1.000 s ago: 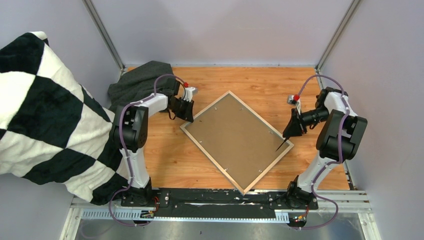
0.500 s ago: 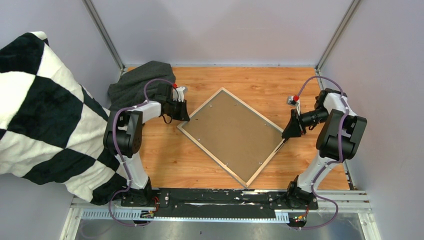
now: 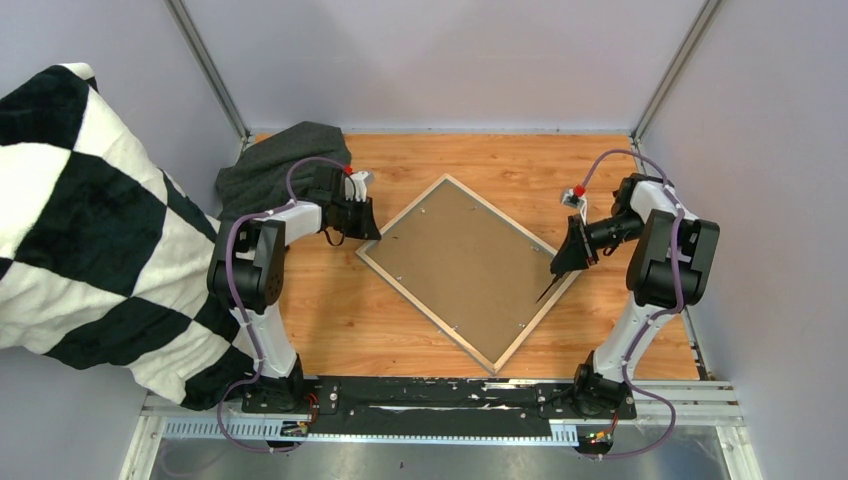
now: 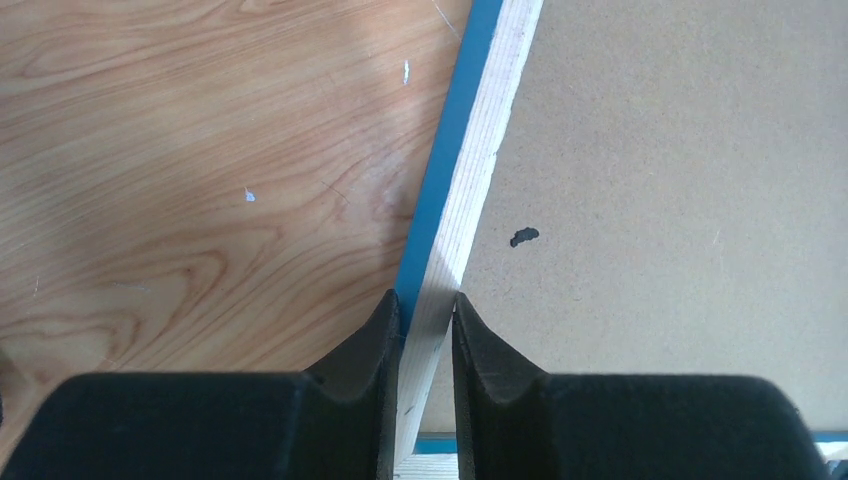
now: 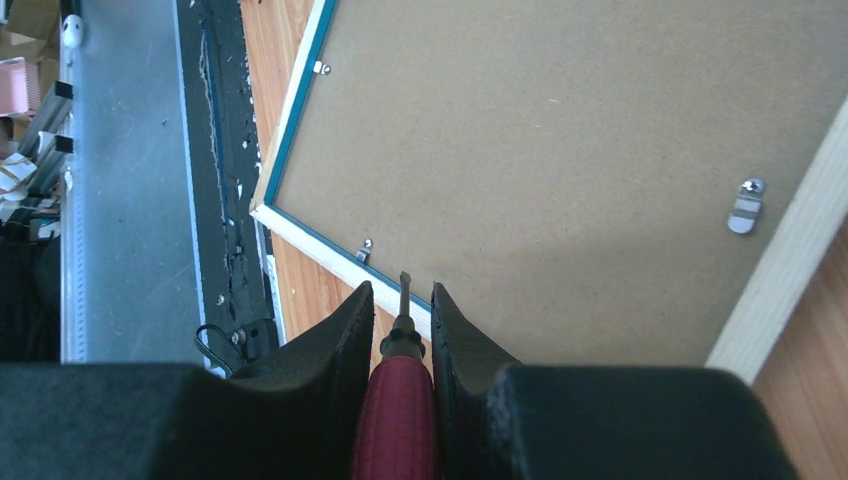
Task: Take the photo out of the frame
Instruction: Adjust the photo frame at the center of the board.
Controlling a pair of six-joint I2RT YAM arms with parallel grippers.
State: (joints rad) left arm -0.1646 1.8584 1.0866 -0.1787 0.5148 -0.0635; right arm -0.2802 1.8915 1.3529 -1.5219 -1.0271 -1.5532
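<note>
Frame [image 3: 427, 311] lies face down mid-desk [image 3: 330, 320], turned cornerwise, with the brown backing board [image 3: 468, 268] up under metal clips [image 5: 745, 205]; photo hidden. Left fingers [image 4: 385, 325] are clenched on the frame's pale wood rim near its left corner. Right fingers [image 5: 352, 320] grasp a red-handled screwdriver [image 5: 398, 400], tip over the board near the right edge.

A: How is the scene viewed?
B: The whole table [image 3: 330, 320] is seen from high above and behind, facing down.
A: And the wrists?
B: The rim of the frame [image 4: 470, 190] is shown very close from the left wrist; its backing board [image 5: 560, 130] is overlooked from the right. The frame is shared by all three.
</note>
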